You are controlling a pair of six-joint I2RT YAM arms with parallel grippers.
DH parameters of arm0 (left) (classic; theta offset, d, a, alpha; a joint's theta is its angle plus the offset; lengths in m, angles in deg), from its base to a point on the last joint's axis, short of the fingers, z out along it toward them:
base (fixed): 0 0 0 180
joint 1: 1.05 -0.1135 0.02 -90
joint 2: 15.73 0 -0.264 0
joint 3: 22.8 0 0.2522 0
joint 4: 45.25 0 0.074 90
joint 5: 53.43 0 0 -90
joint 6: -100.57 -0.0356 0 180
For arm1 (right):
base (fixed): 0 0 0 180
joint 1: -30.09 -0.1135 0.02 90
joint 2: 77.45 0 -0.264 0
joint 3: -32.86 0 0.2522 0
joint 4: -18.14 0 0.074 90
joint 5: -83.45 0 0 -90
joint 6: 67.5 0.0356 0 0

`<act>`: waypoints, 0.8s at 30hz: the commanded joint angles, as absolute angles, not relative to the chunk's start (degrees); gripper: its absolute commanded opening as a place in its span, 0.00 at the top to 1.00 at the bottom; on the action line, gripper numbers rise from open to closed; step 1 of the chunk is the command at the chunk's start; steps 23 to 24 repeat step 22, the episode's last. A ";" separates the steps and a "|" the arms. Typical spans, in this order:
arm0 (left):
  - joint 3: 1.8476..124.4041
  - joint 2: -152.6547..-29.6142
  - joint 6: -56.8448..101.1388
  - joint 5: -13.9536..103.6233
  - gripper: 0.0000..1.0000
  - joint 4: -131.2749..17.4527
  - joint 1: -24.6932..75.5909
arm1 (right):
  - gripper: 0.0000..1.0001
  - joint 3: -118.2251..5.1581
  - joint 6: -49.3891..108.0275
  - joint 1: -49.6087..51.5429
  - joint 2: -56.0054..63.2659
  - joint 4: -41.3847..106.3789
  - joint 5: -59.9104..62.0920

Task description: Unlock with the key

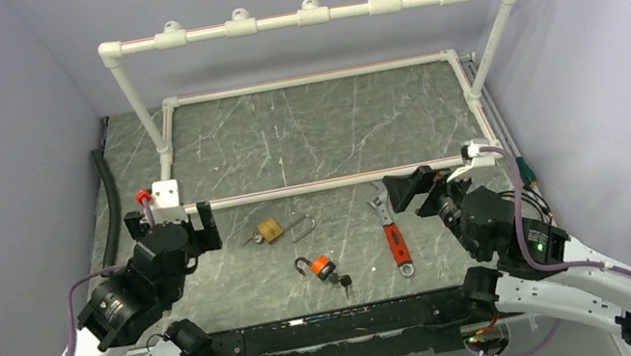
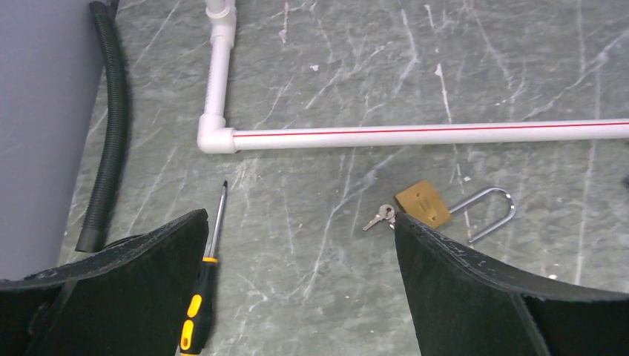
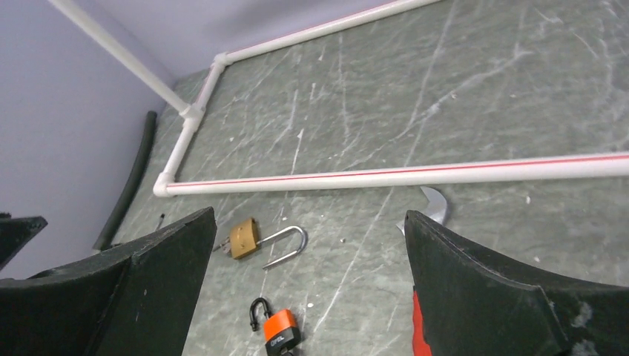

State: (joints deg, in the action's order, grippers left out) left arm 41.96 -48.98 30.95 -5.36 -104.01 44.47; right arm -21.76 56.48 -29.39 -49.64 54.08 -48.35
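A brass padlock (image 1: 272,231) lies on the table in front of the near pipe, its long steel shackle (image 2: 489,211) swung out with one leg free. A small silver key (image 2: 380,216) sticks out of its base. Closer to the arms lies an orange and black padlock (image 1: 320,266) with a black shackle and a key (image 1: 343,281) in its base. My left gripper (image 1: 171,225) hovers open to the left of the brass padlock (image 2: 423,203), holding nothing. My right gripper (image 1: 413,188) is open to the right of both padlocks (image 3: 245,238) (image 3: 280,330), also holding nothing.
A white PVC pipe frame (image 1: 332,182) stands behind the padlocks. A red-handled adjustable wrench (image 1: 391,228) lies beneath my right gripper. A black and yellow screwdriver (image 2: 204,274) lies by my left fingers. A black corrugated hose (image 2: 107,126) runs along the left wall.
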 commanded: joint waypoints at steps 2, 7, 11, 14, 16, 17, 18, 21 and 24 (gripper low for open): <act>40.68 -48.07 27.63 -9.54 0.00 -101.54 44.30 | 0.00 -17.48 60.60 -29.34 -54.38 56.06 -53.92; 40.18 -47.63 27.18 -8.94 0.01 -100.95 44.30 | 0.00 -12.32 61.27 -29.32 -58.47 52.05 -51.40; 40.18 -47.64 27.19 -8.94 0.01 -100.95 44.19 | 0.00 -11.25 62.07 -29.34 -59.28 51.96 -51.70; 40.09 -47.57 27.10 -8.58 0.01 -100.86 44.21 | 0.00 -10.98 61.96 -29.32 -59.46 51.61 -52.13; 40.08 -47.55 27.05 -8.58 0.01 -100.89 44.21 | 0.00 -10.88 61.57 -29.39 -59.85 50.74 -51.66; 40.09 -47.50 27.09 -8.57 0.01 -100.93 44.21 | 0.00 -10.57 59.92 -29.41 -60.25 49.44 -50.62; 40.01 -47.51 27.08 -8.64 0.01 -100.86 44.21 | 0.00 -10.38 58.96 -29.35 -60.65 48.71 -50.37; 39.87 -47.18 26.82 -8.57 0.01 -100.69 44.21 | 0.00 -10.32 59.10 -29.40 -60.59 48.22 -51.32; 39.79 -47.08 26.68 -8.55 0.01 -100.49 44.21 | 0.00 -10.37 59.30 -29.40 -60.43 48.20 -51.52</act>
